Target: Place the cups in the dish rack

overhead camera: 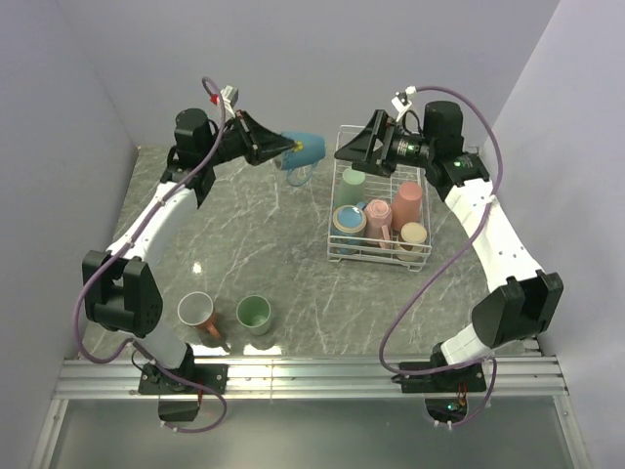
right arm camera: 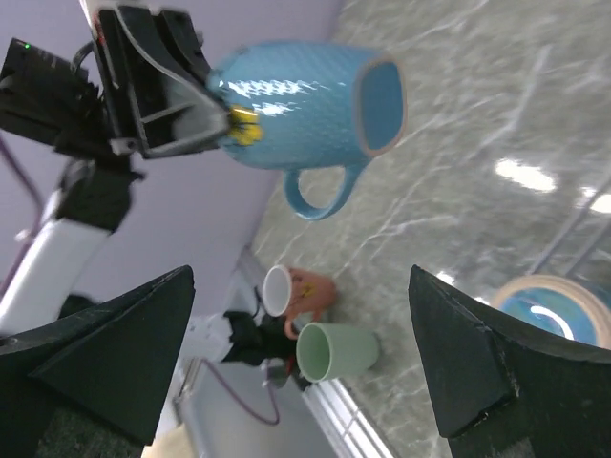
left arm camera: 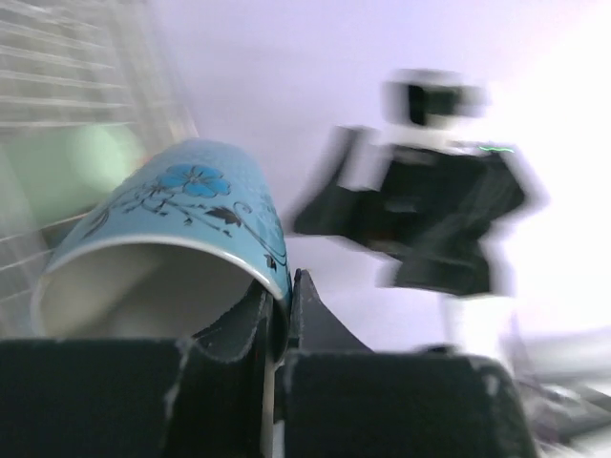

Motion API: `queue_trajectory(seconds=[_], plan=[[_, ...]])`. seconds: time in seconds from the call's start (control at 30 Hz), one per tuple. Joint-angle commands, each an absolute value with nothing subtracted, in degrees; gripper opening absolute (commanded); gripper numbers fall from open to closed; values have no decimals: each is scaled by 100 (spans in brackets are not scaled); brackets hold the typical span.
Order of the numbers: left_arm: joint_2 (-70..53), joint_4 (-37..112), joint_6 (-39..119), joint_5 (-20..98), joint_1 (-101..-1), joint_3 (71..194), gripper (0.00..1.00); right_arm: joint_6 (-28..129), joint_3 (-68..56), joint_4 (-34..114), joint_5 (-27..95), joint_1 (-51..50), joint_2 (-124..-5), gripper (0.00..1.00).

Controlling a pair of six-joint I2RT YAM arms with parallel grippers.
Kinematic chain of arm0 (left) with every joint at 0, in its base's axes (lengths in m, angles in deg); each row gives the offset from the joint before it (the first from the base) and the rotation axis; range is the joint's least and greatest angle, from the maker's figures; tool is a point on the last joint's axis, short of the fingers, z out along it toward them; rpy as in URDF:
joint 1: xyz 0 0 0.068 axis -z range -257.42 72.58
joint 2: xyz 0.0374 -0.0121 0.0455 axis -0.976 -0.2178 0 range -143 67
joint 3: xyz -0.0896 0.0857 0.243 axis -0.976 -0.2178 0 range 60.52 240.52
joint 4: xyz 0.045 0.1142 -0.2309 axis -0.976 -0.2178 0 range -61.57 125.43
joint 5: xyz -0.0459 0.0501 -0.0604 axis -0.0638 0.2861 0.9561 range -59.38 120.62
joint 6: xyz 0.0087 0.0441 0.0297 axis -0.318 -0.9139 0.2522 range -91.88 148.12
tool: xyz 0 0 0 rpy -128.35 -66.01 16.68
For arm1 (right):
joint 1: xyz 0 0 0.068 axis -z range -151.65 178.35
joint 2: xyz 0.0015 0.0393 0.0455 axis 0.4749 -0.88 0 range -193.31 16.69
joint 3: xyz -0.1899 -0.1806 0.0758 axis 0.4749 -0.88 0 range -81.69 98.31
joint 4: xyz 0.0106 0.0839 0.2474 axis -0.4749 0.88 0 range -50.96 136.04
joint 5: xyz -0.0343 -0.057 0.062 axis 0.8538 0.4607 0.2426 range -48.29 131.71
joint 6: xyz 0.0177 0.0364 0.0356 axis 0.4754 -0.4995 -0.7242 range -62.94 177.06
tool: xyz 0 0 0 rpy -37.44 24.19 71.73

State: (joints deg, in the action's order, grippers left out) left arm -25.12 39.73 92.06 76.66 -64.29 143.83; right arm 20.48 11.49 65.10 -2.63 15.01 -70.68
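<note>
My left gripper [overhead camera: 288, 147] is shut on the rim of a blue cup [overhead camera: 305, 149] and holds it on its side in the air, just left of the white wire dish rack [overhead camera: 330, 256]. In the left wrist view the fingers pinch the wall of the blue flowered cup [left arm camera: 162, 239]. My right gripper [overhead camera: 344, 151] is open and empty over the rack's far left corner, facing the blue cup [right arm camera: 305, 105]. The rack holds several cups: green [overhead camera: 353, 182], pink [overhead camera: 378, 220], salmon [overhead camera: 408, 202]. An orange cup [overhead camera: 198, 313] and a green cup [overhead camera: 254, 314] sit on the table near the left arm's base.
The marble table [overhead camera: 264, 234] is walled at the back and on both sides. The rack stands right of centre. The right arm [left arm camera: 430, 210] shows blurred in the left wrist view. The two loose cups also show in the right wrist view, orange [right arm camera: 304, 289] and green [right arm camera: 336, 350].
</note>
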Motion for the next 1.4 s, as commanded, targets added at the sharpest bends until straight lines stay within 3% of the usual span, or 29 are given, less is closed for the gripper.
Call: queue_trajectory(seconds=[0.0, 0.03, 0.17, 0.43, 0.9, 0.97, 1.07, 1.23, 1.3, 1.37], plan=[[-2510, 8502, 12330, 8820, -6406, 14025, 0, 1225, 770, 4592, -1462, 1613, -6988, 100], [-2563, 9597, 12696, 8767, -6406, 13937, 1, 1049, 700, 4276, -1506, 1640, -7005, 100], [-2660, 10740, 13595, 8511, -6397, 13489, 0, 846, 611, 3913, -1586, 1640, -7085, 100], [-2695, 11162, 13902, 8389, -6266, 13303, 0, -199, 356, 2455, -1911, 1596, -7120, 100], [-2959, 10776, 13578, 8222, -5905, 13523, 0, 792, 1138, 3675, -1630, 1069, -7384, 100], [-2977, 10838, 13613, 8187, -5896, 13505, 1, 845, 1112, 3772, -1612, 1034, -7375, 84], [-2925, 10550, 13447, 8151, -5888, 13479, 1, 854, 1033, 3763, -1604, 1016, -7331, 69], [-2854, 10126, 13068, 8046, -5888, 13383, 1, 916, 1024, 3825, -1533, 1025, -7313, 13], [-2845, 10056, 13033, 8054, -5887, 13330, 21, 968, 1102, 3860, -1498, 1025, -7322, 0], [-2793, 9829, 12824, 8072, -5905, 13260, 42, 1030, 1155, 3991, -1481, 1016, -7331, 0]])
